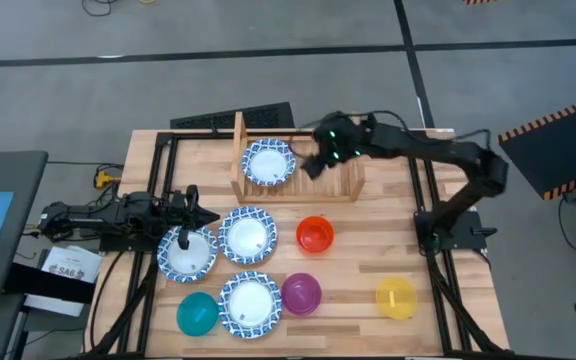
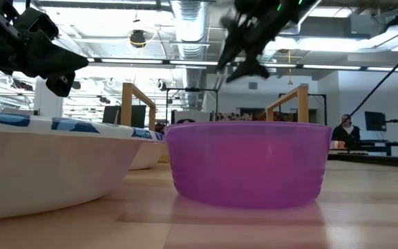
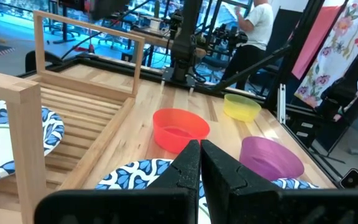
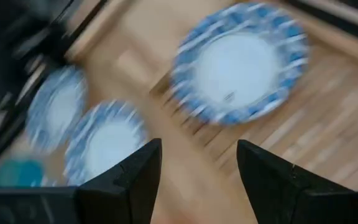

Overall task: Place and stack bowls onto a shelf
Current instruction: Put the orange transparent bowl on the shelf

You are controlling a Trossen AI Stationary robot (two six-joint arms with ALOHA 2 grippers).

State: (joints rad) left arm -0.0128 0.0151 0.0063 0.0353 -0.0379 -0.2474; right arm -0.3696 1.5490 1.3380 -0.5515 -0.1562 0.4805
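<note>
The shelf [image 1: 343, 180] has open slats on its right half, past the one patterned bowl [image 1: 268, 162] sitting at its left. The right gripper [image 1: 311, 166] hovers there, fingers wide. Bare surface [image 1: 388, 225] lies between the orange bowl [image 1: 315, 235] and yellow bowl [image 1: 396, 298]; the bowls on the left crowd together.

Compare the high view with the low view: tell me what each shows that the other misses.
High view only: the teal bowl, yellow bowl, orange bowl and the patterned bowl on the shelf. Low view only: a person in the room behind. Both: the purple bowl, the shelf.
</note>
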